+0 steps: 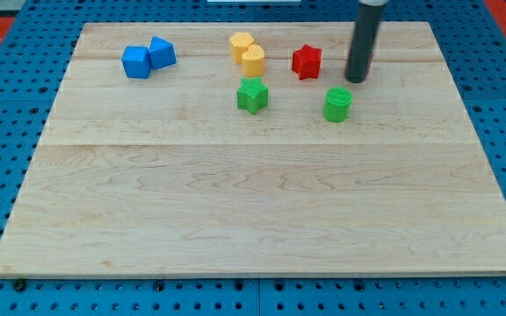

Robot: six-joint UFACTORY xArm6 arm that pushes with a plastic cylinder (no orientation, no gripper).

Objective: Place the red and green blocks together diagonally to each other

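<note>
On the wooden worktop (pixel 262 202) the task looks barely begun: the red star block (pixel 307 61) sits near the view's top, apart from both the green star block (pixel 252 95) and the green cylinder block (pixel 338 104). There are no fingers, only my tip (pixel 357 79), holding nothing, just right of the red star and above the green cylinder. Two yellow blocks (pixel 248 53) crowd the red star's left; two blue blocks (pixel 148 59) lie well clear.

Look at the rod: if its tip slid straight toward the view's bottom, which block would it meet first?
Most likely the green round block, just below my tip and slightly to the view's left; it might only clip its edge, as depth is unclear.
</note>
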